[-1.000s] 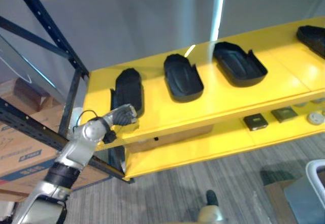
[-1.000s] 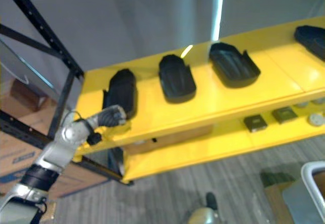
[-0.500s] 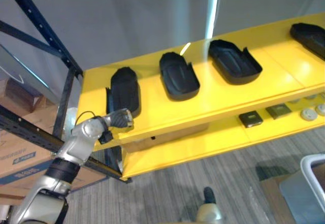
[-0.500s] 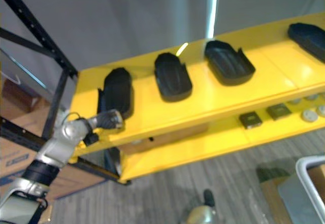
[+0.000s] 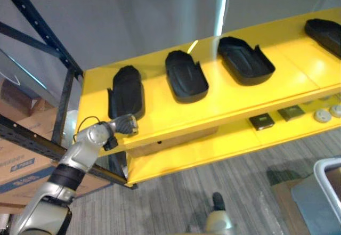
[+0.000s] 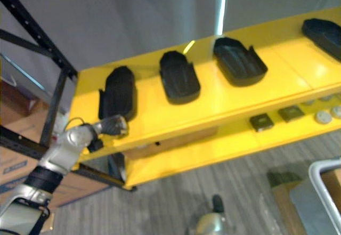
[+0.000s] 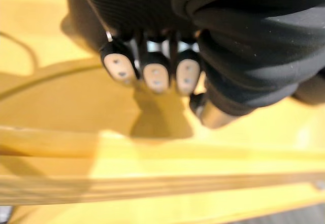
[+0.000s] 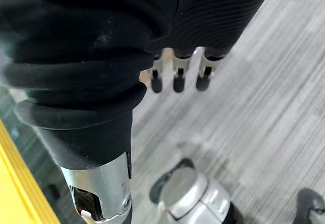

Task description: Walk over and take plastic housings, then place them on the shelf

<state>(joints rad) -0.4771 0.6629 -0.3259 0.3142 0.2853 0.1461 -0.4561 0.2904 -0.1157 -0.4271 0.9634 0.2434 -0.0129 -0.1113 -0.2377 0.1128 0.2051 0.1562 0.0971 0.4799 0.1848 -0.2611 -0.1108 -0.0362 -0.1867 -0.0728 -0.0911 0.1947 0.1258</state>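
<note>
The left arm [image 5: 80,157] consists of silver-grey tubular segments, one encircled by a black ring [image 5: 63,177]. The left robot hand [image 5: 123,124] has a dark ribbed cover and dark fingertips [image 7: 155,75] bearing pale oval pads. The right robot hand [image 8: 203,16] has the same ribbed cover, with silver fingers [image 8: 176,64] ending in rounded dark tips.

Plain grey wall [image 5: 133,11] behind; bright vertical light strip [image 5: 223,6] on it, glare thrown onto shelf top; two-tier yellow shelf [image 5: 298,80] runs across the scene; dark metal rack [image 5: 65,104] at left, cardboard boxes [image 5: 18,163] beyond it; grey striped carpet floor [image 5: 170,203]; pale-rimmed grey bin [image 5: 319,189] at lower right.
</note>
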